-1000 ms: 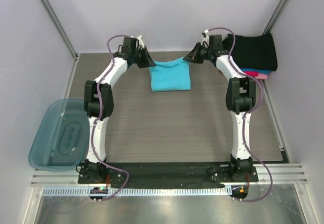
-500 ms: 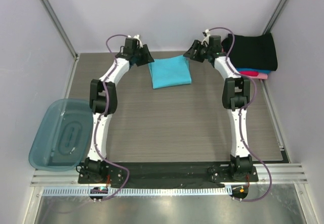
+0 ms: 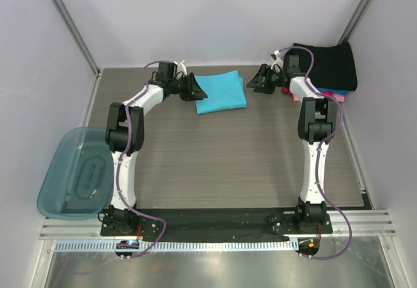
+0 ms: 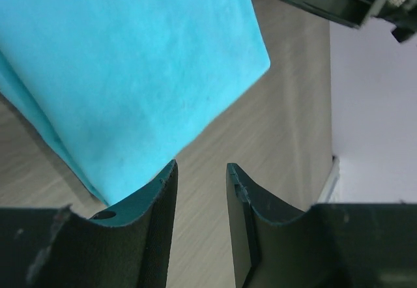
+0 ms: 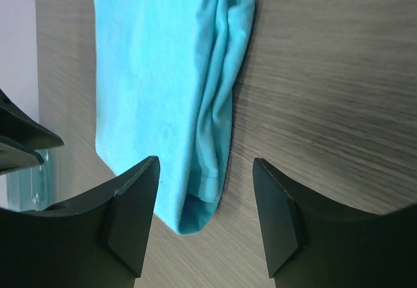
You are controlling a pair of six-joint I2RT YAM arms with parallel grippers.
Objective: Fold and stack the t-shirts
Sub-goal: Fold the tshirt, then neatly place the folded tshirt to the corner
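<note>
In your left wrist view, the turquoise t-shirt (image 4: 130, 73) runs out past the top and left edges. From above, the black t-shirt (image 3: 329, 63) lies over the far right stack, so of the pink t-shirt (image 3: 329, 94) you see only a thin near edge, partly behind the right arm (image 3: 316, 115).

We are in a robotics lab cell: bare white walls (image 3: 215, 14), metal frame posts (image 3: 68, 27), a worktop (image 3: 221, 164) edged with aluminium rails (image 3: 365, 224).
</note>
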